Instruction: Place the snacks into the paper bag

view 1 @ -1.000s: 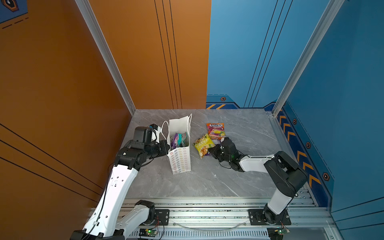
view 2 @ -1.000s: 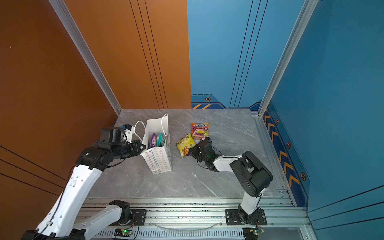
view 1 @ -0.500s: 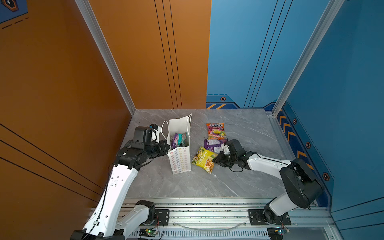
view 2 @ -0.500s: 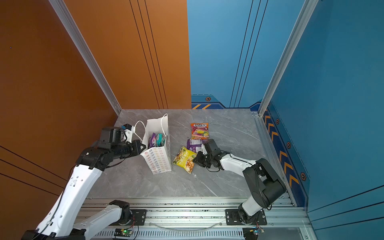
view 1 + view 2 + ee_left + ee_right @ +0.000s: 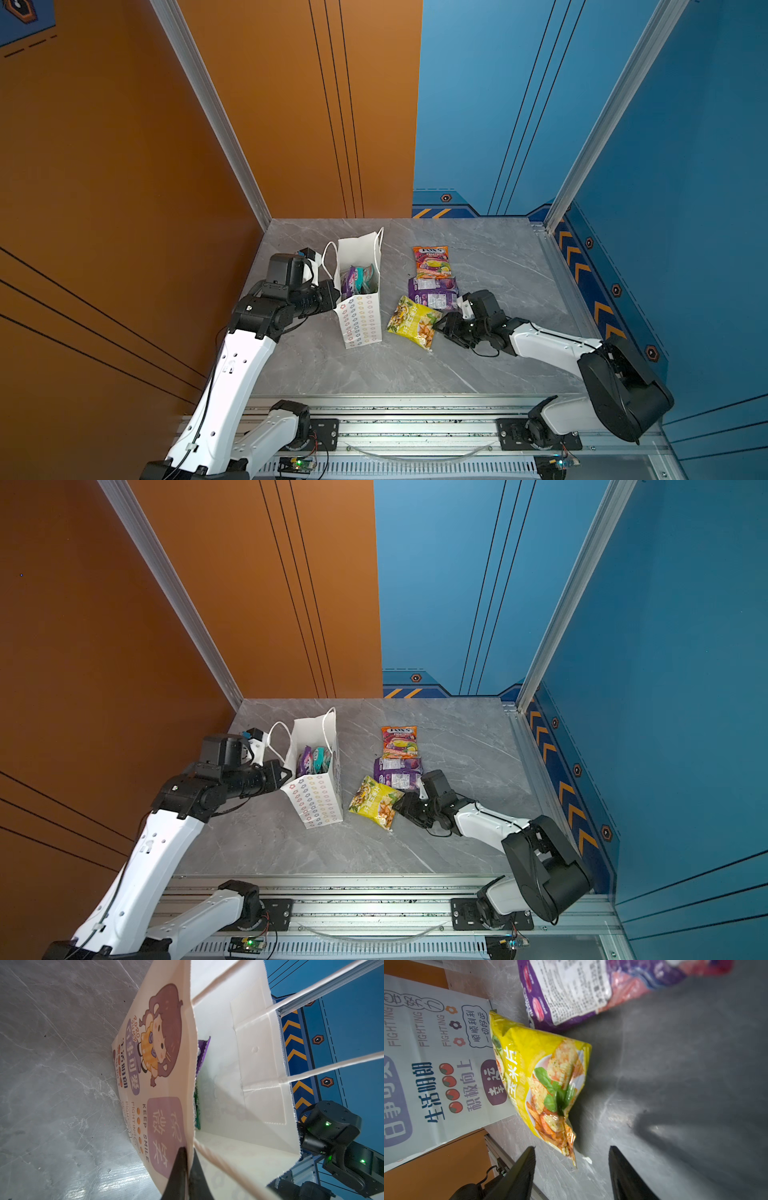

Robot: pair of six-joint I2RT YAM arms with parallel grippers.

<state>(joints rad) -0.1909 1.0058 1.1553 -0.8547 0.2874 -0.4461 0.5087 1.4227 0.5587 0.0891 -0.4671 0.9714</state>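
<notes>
The white paper bag (image 5: 360, 316) (image 5: 319, 800) stands upright left of centre, with purple and teal snacks (image 5: 359, 280) (image 5: 313, 760) inside. My left gripper (image 5: 188, 1151) (image 5: 334, 297) is shut on the bag's rim (image 5: 192, 1084). A yellow packet (image 5: 411, 320) (image 5: 374, 800) (image 5: 542, 1076) lies flat right of the bag. My right gripper (image 5: 572, 1149) (image 5: 442, 326) stands open just to the right of its right corner, fingers apart from it. A purple packet (image 5: 432, 293) (image 5: 571, 991) and an orange FOX'S packet (image 5: 431, 261) (image 5: 399, 741) lie farther back.
The grey marble table (image 5: 498, 257) is walled by an orange panel (image 5: 124, 208) on the left and blue panels (image 5: 685, 208) at the back and right. A metal rail (image 5: 415, 424) runs along the front edge.
My right gripper pulled the yellow packet toward the front of the table, uncovering the purple packet, then opened and let it go. The left arm and the bag have not moved.
</notes>
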